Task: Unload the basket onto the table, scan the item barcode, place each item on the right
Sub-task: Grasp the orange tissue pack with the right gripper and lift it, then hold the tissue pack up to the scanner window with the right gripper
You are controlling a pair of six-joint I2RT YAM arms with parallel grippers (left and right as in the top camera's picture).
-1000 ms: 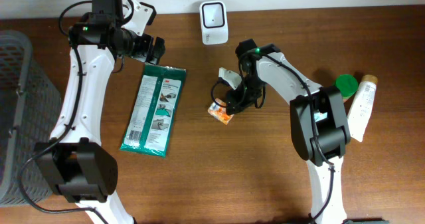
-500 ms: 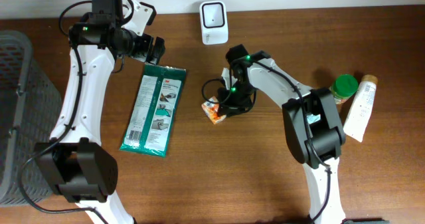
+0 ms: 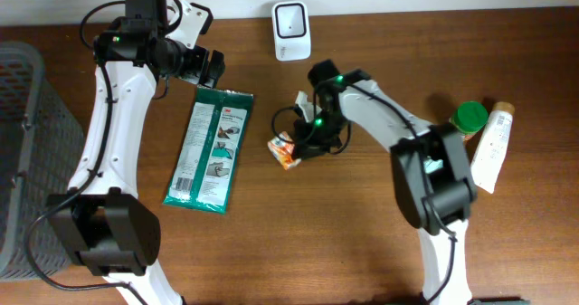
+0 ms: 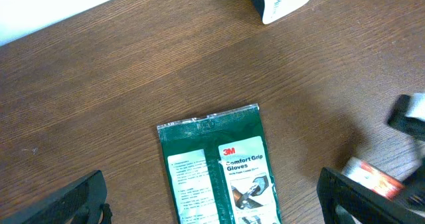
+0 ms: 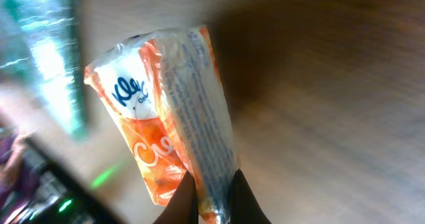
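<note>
Right gripper (image 3: 300, 144): closed on the tissue pack (image 5: 172, 117). In the right wrist view the two dark fingers (image 5: 180, 207) are pressed together on the pack's lower edge, one on each side of the thin film seam. The rest of the pack extends up and away from the fingertips, and its orange-and-white face with blue lettering is turned to the camera. That view is blurred, and no barcode can be made out on the visible faces.

Pack location: in the overhead view it sits near the middle of the table (image 3: 362, 233), at the tip of the right gripper. It is below the white scanner (image 3: 291, 31), which stands at the far edge, and well apart from it. Whether the pack rests on the wood or is lifted off it cannot be told.

Left gripper (image 3: 214, 70): fingers (image 4: 73, 201) spread wide, holding nothing. It hangs over the top end of the green glove packet (image 3: 210, 149), which lies flat to the left of the pack.

Other items: a grey basket (image 3: 18, 151) at the left edge, and a green-lidded jar (image 3: 470, 118) beside a white tube (image 3: 493, 147) at the right.
</note>
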